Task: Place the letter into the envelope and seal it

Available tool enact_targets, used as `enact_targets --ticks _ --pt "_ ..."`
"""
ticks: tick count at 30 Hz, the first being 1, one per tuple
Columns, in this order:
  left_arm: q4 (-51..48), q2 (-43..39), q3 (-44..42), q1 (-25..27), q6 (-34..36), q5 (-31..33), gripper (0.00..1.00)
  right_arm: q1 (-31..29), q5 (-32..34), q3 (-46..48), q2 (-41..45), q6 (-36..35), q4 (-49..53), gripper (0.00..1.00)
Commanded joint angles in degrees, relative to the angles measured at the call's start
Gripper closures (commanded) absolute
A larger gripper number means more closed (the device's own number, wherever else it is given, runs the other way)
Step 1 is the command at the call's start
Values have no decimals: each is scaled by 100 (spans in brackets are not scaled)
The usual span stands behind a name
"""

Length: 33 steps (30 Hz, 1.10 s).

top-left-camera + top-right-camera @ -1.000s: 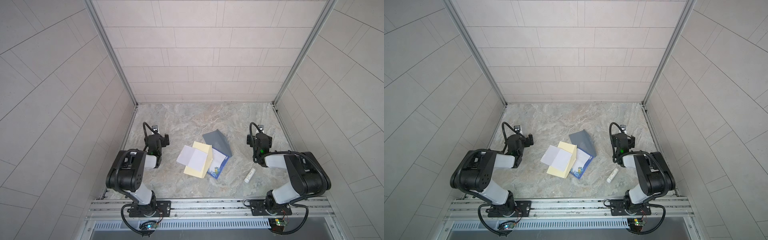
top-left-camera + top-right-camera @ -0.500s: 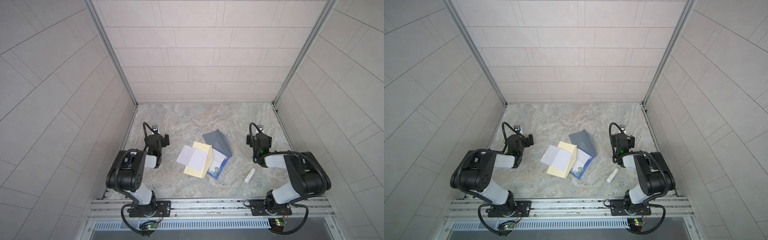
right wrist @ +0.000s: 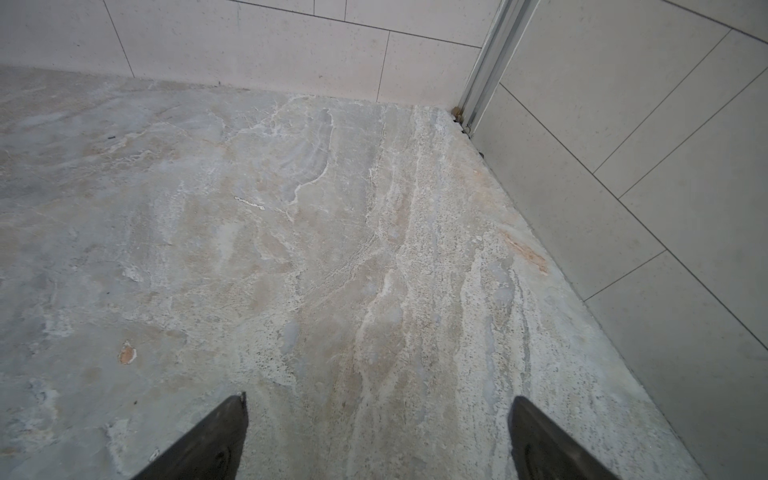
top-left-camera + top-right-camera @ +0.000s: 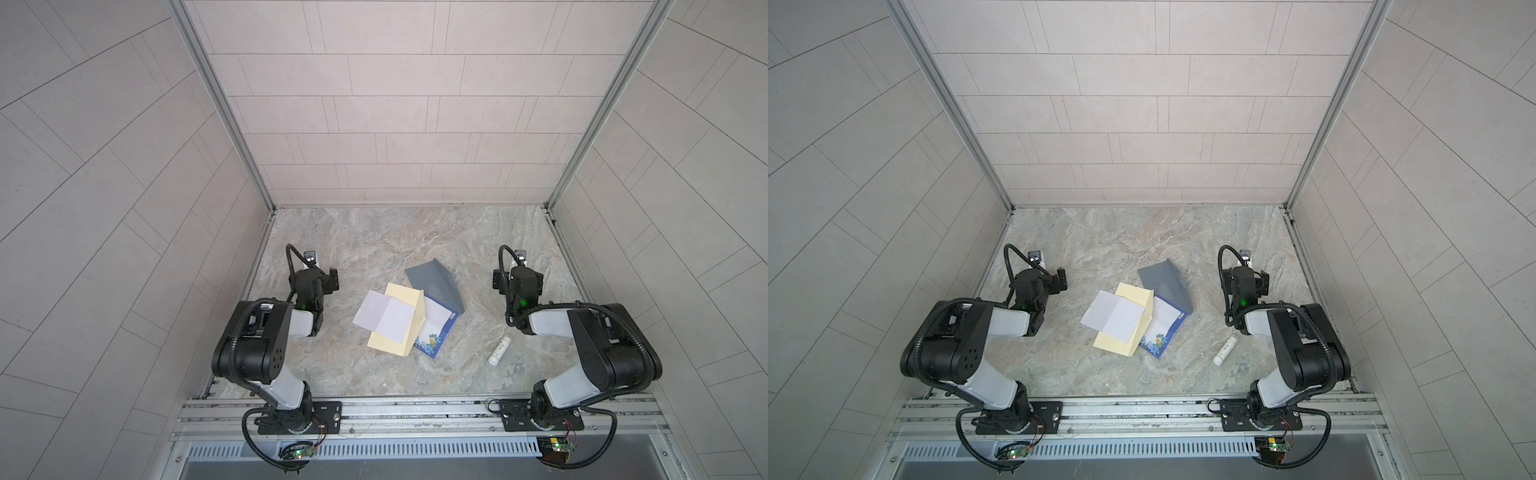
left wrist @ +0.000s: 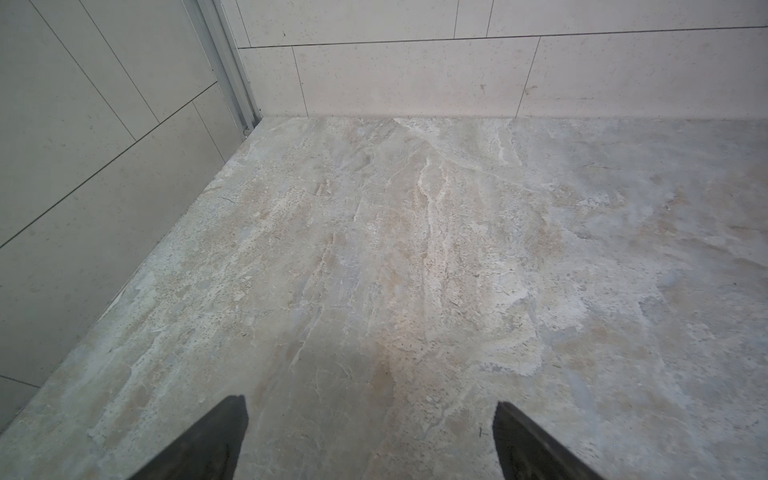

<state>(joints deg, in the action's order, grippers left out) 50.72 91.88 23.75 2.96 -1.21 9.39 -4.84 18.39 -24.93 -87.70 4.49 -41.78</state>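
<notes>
— Fingers [image 5: 226, 428] of the left gripper [image 5: 370, 411] and of the right gripper [image 3: 378, 403]: how do they stand?

— Both pairs are spread wide and empty, each over bare tabletop [image 5: 415, 249]. Nothing lies between either pair.

— Where is the letter relative to them?

— Between the two grippers, well apart from both. The white folded sheet [image 4: 384, 318], judged to be the letter, rests on top of the yellow envelope [image 4: 388, 347], not inside it. Touching these on the right fingers' side lie a blue flowered sheet [image 4: 436, 332] and a grey folded paper [image 4: 432, 278]. Which piece is meant as the envelope is a judgement.

— Progress?

— Judged at the start: the letter is not inserted and nothing is sealed. Grasping, inserting and sealing all remain.

— Count?

— Two grippers. One white sheet, one yellow envelope, one blue flowered sheet, one grey paper. One white tube [image 4: 500, 351] near the right fingers, probably glue.
</notes>
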Motion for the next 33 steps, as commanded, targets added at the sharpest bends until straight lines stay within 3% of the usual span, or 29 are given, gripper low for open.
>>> enact_targets --ticks 1,4,8,11,13,14,15,17,20,22,26,29,33 --pt "77 -34 8 -23 58 9 0 5 6 26 91 -54 -6 0" --pt "-158 -229 56 5 73 3 0 2 6 36 104 -54 -14 0" --pt "-2996 -977 1307 177 111 25 0 1 2 23 93 -58 -12 1" --pt "-4229 -1217 1958 278 -474 -241 0 39 -60 56 117 -38 -30 2" --pt "-4443 -1383 2054 548 -730 -8 0 63 -173 67 202 -92 -27 19" --pt "-4531 -1488 2074 711 -807 -8 0 39 -257 -1 406 -202 254 26" --pt "-4642 -1581 2085 917 -909 123 0 8 -423 -167 731 -359 883 26" --pt "-4945 -1739 2110 1335 -1052 28 0 -17 -486 -994 1301 356 3122 27" --pt "-5376 -1841 2070 1933 -1424 -325 0 -202 -637 -1911 1586 1286 5043 30" --pt "-5437 -1879 1952 2309 -1581 -568 0 -459 -940 -1988 1824 1875 5694 31" --pt "-5471 -1779 1827 2974 -1849 -900 0 -1473 -1933 -1469 2346 2734 6047 30" --pt "-5697 -1728 1819 3061 -2091 -1114 0 -2571 -2226 -1102 2535 3059 5899 28" --pt "-5971 -1681 1825 3061 -2181 -1262 0 -3604 -2615 -889 2300 3252 5543 27"
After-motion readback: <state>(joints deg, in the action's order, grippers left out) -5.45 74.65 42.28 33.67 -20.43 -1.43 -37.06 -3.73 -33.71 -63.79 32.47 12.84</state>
